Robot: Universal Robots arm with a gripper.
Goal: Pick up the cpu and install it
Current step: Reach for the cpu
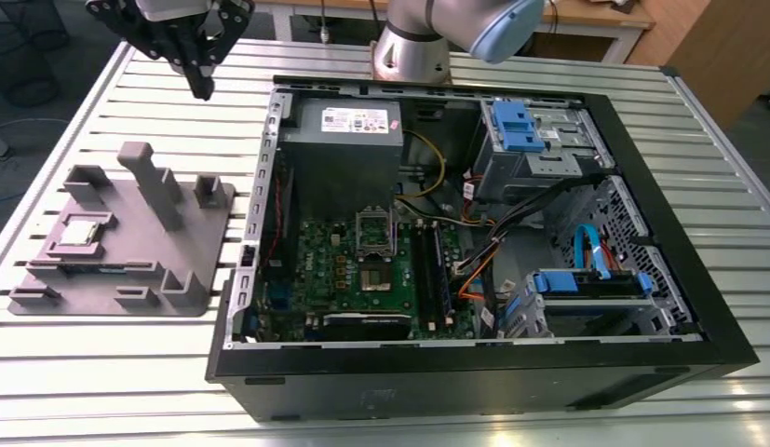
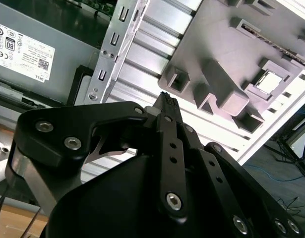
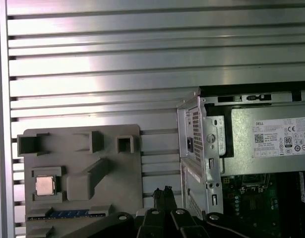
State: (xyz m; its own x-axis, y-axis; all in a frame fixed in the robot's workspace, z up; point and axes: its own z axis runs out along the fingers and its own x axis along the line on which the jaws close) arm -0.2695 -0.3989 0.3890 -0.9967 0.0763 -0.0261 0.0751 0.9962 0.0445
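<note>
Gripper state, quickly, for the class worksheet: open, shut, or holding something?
Gripper: shut, holding nothing. The cpu lies on the grey tray, apart from it.

In the exterior view the upper edge cuts off the end effector (image 1: 202, 89) at upper left and the arm (image 1: 412, 48) near centre.

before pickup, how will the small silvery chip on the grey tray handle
The small square silvery-grey chip looks flat and rigid, probably light. Seated in a pocket of the grey tray, it likely won't slide if pushed.
</note>
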